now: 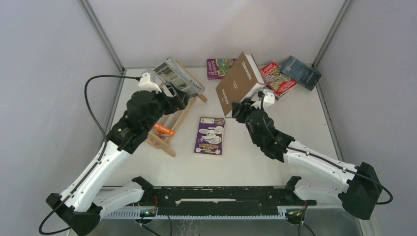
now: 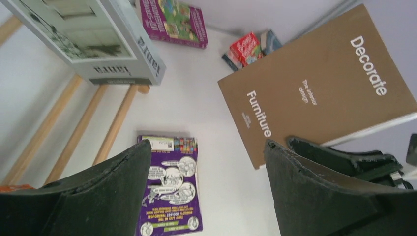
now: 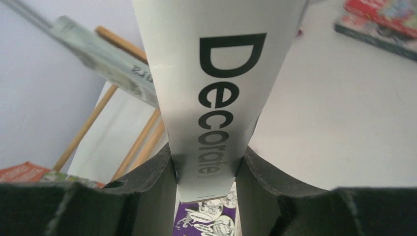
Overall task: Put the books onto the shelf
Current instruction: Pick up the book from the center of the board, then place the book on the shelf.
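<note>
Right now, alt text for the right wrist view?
Right gripper clamps the white spine of the Decorate book, held up over the table. Behind left, a grey book lies tilted on the shelf rails; a purple book shows at the bottom, a red book top right.

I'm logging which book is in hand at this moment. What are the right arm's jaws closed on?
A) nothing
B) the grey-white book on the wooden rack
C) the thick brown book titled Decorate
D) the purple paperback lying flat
C: the right gripper has its jaws pressed on both sides of the brown book, whose spine reads Decorate.
</note>
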Motion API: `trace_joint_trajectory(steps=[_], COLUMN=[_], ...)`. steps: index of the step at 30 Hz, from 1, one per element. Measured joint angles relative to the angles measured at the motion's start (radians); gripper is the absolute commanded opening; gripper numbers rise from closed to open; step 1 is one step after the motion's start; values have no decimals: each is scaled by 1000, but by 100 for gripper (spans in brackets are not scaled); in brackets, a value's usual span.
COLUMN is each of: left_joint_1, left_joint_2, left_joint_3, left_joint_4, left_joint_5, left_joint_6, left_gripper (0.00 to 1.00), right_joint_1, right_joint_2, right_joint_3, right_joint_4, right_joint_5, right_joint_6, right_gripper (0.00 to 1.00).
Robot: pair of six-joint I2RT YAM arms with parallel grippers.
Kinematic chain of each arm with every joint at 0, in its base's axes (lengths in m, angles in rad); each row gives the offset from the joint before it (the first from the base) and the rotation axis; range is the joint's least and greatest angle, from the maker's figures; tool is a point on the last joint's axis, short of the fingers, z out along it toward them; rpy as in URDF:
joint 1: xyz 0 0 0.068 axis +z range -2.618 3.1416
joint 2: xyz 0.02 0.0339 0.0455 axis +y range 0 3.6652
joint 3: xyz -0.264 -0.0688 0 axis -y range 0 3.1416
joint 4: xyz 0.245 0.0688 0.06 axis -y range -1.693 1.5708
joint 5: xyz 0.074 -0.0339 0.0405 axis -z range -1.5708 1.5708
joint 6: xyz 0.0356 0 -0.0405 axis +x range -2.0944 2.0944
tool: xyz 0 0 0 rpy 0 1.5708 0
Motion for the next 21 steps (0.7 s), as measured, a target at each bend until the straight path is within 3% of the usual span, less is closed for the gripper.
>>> trace_joint_trajectory(steps=[8,21], left_joint_1=[0,0], left_joint_2=[-32,-74], left_joint_3=[140,181], left_joint_4=[-76,-188], left_joint_5=[-145,-315], left_joint_6=[-44,-121], left_gripper=[88,88], right_joint_1=[8,70], right_joint_2=[132,473], right_joint_3=[299,659], right_joint_4=[-71,-207], right_joint_5=[-196,-417], right_joint_6=[-286,-528], right_gripper=[6,6])
